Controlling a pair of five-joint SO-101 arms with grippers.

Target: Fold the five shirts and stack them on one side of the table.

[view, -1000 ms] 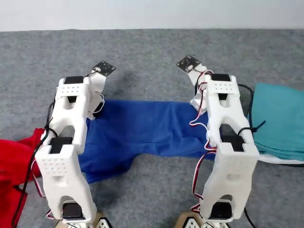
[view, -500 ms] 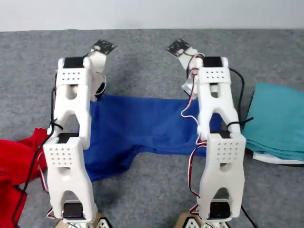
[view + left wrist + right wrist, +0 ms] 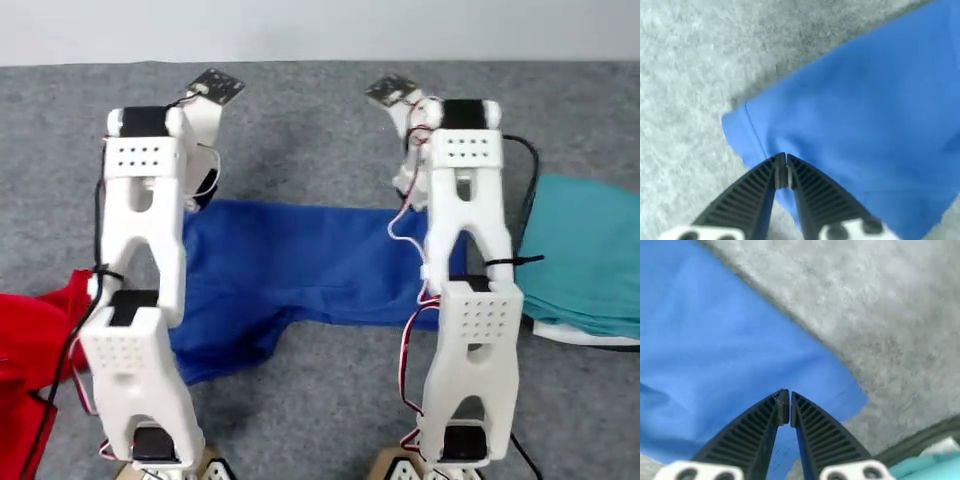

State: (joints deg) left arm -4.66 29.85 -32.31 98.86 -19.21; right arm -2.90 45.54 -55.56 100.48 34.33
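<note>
Where the two arms stand over the grey desk, find a blue shirt spread wide between them: plain, mostly flat, with one sleeve trailing toward the near left. Pinched near its far left corner by the left gripper, closed to a thin slit on a small pucker of cloth just beside the hem. Pinched likewise near the far right corner by the right gripper, closed just as tight, tips pressed into the fabric. Flanked by a red shirt bunched at the left edge of the desk, and by a teal shirt folded at the right, lying on a white cloth. Compared with a second ago: both arms raised higher over the desk, grippers lifted almost straight up. Far hem of the blue shirt drawn slightly farther back and pulled straighter. Red and teal shirts unmoved.
</note>
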